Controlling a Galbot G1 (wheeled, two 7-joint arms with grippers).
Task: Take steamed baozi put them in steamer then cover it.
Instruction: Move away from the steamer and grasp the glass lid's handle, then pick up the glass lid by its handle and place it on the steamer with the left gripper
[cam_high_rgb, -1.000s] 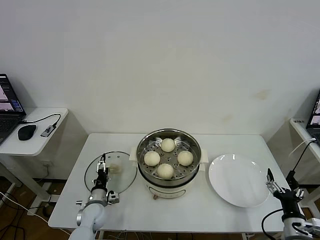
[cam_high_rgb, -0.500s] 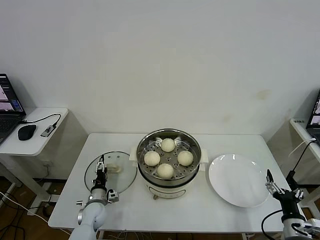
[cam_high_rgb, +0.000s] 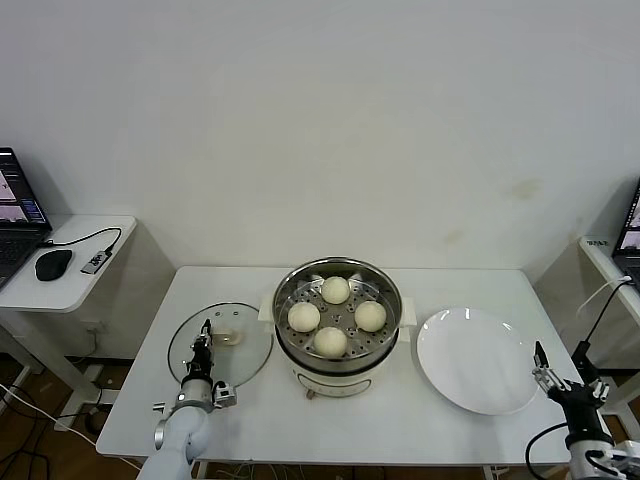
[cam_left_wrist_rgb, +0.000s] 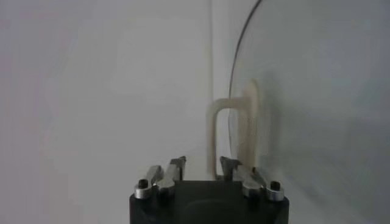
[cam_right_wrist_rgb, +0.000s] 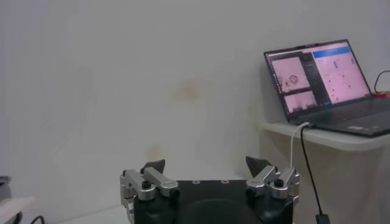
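Note:
Several cream-white steamed baozi lie on the perforated tray inside the shiny steamer at the table's middle. The clear glass cover lies flat on the table to the steamer's left, its beige handle up. My left gripper reaches in low at the handle. In the left wrist view, my left gripper has its fingers drawn in round the thin bar of the handle, one fingertip against it. My right gripper hangs open and empty off the table's right edge.
An empty white plate lies right of the steamer. A side table on the left carries a laptop, a mouse and a cable. Another laptop stands on a shelf at the right.
My left gripper's fingers have closed in from wide open round the cover's handle, and the cover has shifted very slightly. The right gripper has stayed at about the same height.

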